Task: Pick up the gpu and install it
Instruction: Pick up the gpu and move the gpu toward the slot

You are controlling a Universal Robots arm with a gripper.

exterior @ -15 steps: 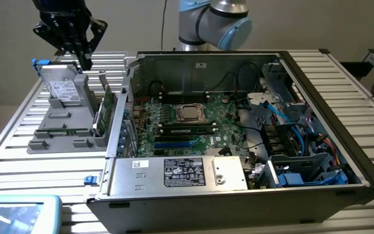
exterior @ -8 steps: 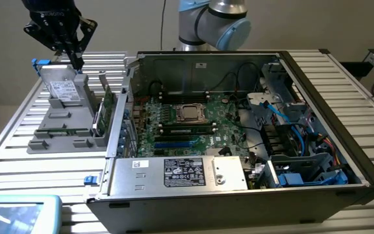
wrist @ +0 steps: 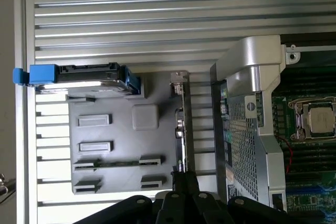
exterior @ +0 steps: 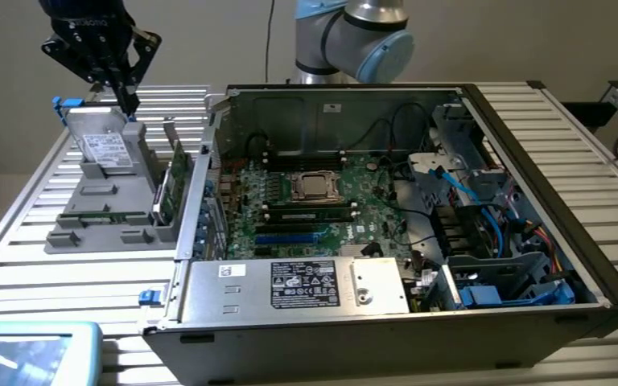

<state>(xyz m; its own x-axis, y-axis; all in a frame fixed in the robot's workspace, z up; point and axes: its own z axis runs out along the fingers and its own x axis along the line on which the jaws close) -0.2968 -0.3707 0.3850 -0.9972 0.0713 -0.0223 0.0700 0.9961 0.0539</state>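
We saw the gripper (exterior: 129,104) with its jaws closed on nothing, above the grey holder (exterior: 84,217); the gpu (exterior: 170,173) stood on edge along that holder's side.

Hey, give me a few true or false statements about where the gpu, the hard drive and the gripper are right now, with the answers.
1. The gpu stands on edge in the grey holder, outside the computer case. True.
2. The gripper has its fingers spread wide. False: they are shut together.
3. The hard drive lies inside the computer case. False: it stands in the grey holder, apart from the gpu.
4. The computer case is open, with the motherboard exposed. True.
5. The gpu is already seated on the motherboard. False: it is not yet installed and sits in the holder.
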